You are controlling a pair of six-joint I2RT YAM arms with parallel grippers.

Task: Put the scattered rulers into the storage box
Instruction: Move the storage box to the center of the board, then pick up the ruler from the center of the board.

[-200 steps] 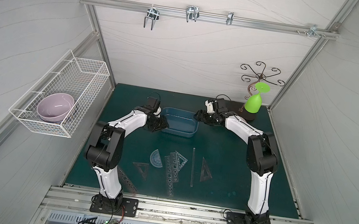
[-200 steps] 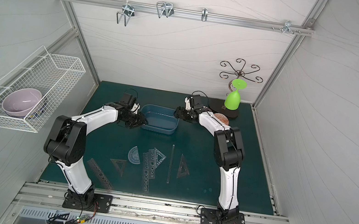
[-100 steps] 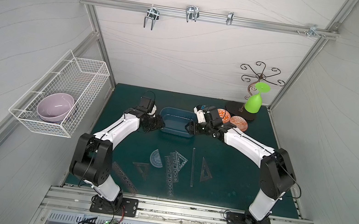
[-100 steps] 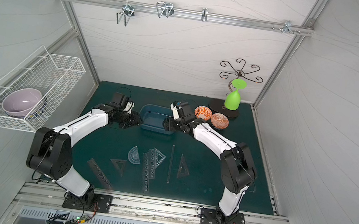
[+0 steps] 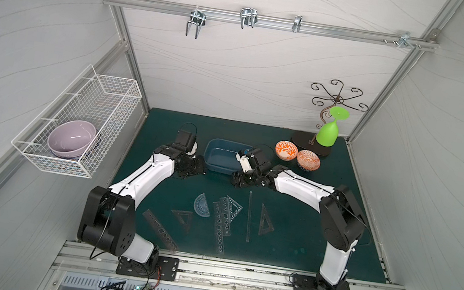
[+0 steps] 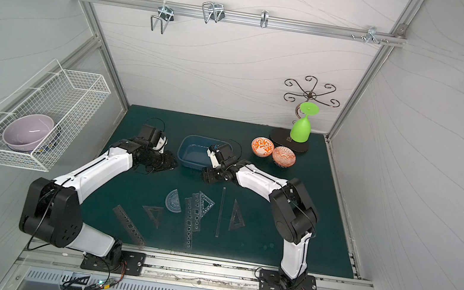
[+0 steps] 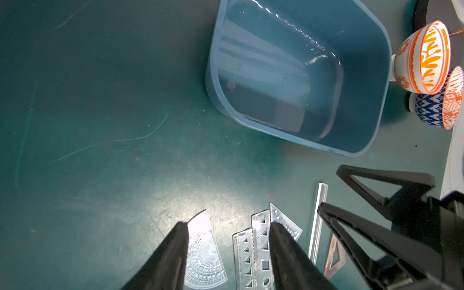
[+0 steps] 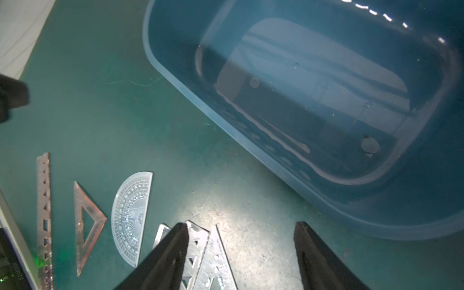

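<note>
I am holding my left fingers (image 5: 197, 168) spread apart with nothing between them, just left of the near left corner of the storage box (image 5: 219, 158). My right fingers (image 5: 239, 181) are also standing apart, grasping nothing, just beside the box's near right corner. The box is sitting toward the far middle of the tabletop (image 5: 287, 247).

The rulers (image 5: 219, 228) are all lying flat on the tabletop outside the box. They are nearer than both pairs of fingers and not touching them. The straight ruler (image 5: 249, 217) is lying closest, its far end pointing at my right fingers. A set square (image 5: 265, 225) is lying to its right. The protractor (image 5: 201, 210) is lying near of my left fingers, with another set square (image 5: 182, 218) and a lone stencil ruler (image 5: 160, 231) farther left and nearer.
</note>
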